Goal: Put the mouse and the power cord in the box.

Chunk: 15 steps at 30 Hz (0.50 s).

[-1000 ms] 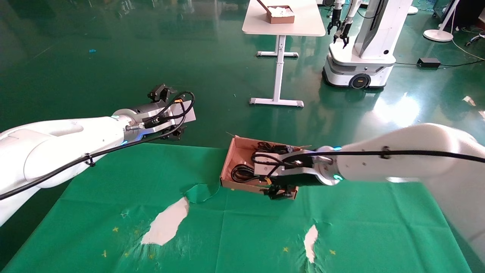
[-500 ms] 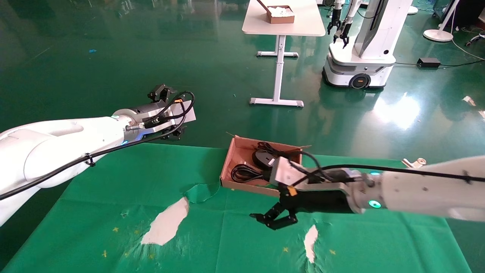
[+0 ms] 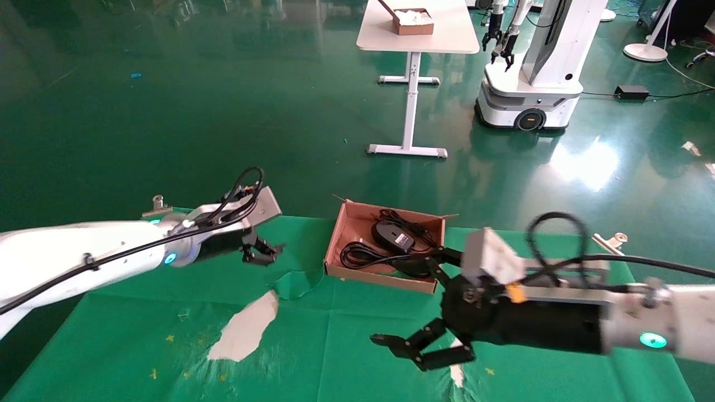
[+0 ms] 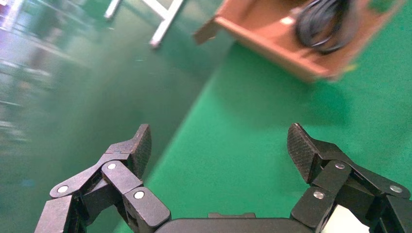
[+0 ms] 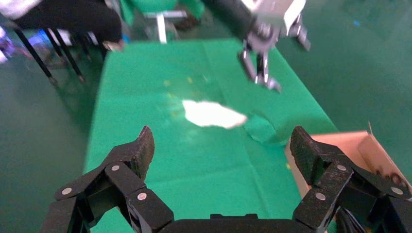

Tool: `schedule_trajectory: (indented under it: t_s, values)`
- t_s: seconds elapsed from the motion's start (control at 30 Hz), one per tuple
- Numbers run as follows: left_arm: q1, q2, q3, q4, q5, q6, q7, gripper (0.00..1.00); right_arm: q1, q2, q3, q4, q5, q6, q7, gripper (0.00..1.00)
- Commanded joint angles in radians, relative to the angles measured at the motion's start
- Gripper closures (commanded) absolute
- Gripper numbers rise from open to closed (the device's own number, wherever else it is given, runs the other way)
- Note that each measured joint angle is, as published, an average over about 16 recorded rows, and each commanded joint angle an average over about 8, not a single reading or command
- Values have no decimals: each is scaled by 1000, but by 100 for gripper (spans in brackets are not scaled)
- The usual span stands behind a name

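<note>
Currently both task items lie inside the shallow brown cardboard box (image 3: pixel 357 229) at the far edge of the desk (image 3: pixel 335 335). The small black oval mouse with grey label patch (image 3: pixel 392 236) sits toward the far wall, its thin cable trailing behind it. The thick glossy black looped power cord (image 3: pixel 360 255) lies beside it, nearer the front wall; part of the coil also shows in the left wrist view (image 4: pixel 323 22). Judged from this, the task looks complete.

Right end effector (image 3: pixel 422 349): released, jaws spread wide, empty, hovering over the cloth on the near side of the box. Left end effector (image 3: pixel 260 254): released, jaws wide, empty, above the cloth to the left of the box, apart from it.

Handling, as a judgement: mouse light, rigid, smooth shell, likely slippery; best pinched across its narrow flanks, not by the wire. Power cord heavier, springy, loops prone to uncoil; best grasped across the bundled middle. Box is thin card, easily shoved.

Surface: green cloth on the desk, torn in places with white showing through (image 3: pixel 246 329), one flap curled up near the box corner. Room: glossy green floor, a white table (image 3: pixel 419 33) carrying a smaller brown box, another white robot (image 3: pixel 530 78) beyond.
</note>
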Motion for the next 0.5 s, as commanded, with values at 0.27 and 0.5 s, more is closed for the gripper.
schedule_trajectory:
  t_s: [0.27, 0.5]
  values:
    - [104, -83, -168, -95, -177, 180, 36, 0, -103, 115, 110, 103, 199, -99, 23, 0]
    - [185, -148, -299, -169, -314, 320, 65, 0, -178, 199, 190, 177, 343, -171, 39, 0]
